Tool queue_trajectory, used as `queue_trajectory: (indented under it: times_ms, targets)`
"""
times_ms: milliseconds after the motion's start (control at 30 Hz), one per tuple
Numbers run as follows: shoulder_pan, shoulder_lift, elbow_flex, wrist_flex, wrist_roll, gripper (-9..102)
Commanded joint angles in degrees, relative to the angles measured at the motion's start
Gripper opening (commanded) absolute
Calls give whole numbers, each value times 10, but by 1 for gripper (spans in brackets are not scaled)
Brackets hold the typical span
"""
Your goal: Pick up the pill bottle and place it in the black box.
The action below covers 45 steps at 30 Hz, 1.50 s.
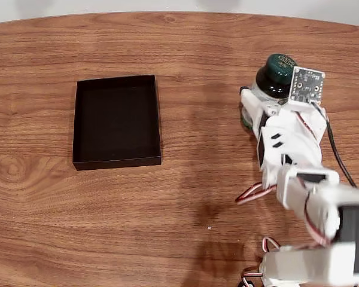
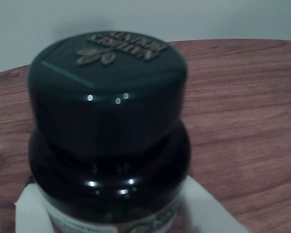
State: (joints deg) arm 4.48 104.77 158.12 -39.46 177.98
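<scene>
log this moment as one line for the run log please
phase: at bottle | gripper: around pill bottle, closure unclear | bottle: upright, whether clear of table can't be told | black box: empty, left in fixed view

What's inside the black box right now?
Nothing visible: the black box shows a bare dark floor in the fixed view. The pill bottle is outside it, between the fingers of the hand.

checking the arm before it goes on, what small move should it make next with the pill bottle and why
Probably make sure the grip is fully closed, then raise it a little. In the fixed view the gripper is around the pill bottle, to the right of the black box, but whether the bottle is clear of the table cannot be told. The wrist view shows the bottle upright between white fingers, but whether the grip is tight cannot be told.
</scene>
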Motion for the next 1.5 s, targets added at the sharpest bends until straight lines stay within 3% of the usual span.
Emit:
queue_trajectory:
  times_ms: [0, 533, 1133, 1467]
  targets:
    - [-42, 125, 25, -2, 21, 20]
    - [-219, 207, 89, -62, 49, 19]
    - [-345, 52, 8, -202, 47, 18]
    - [-355, -94, -114, -253, 57, 18]
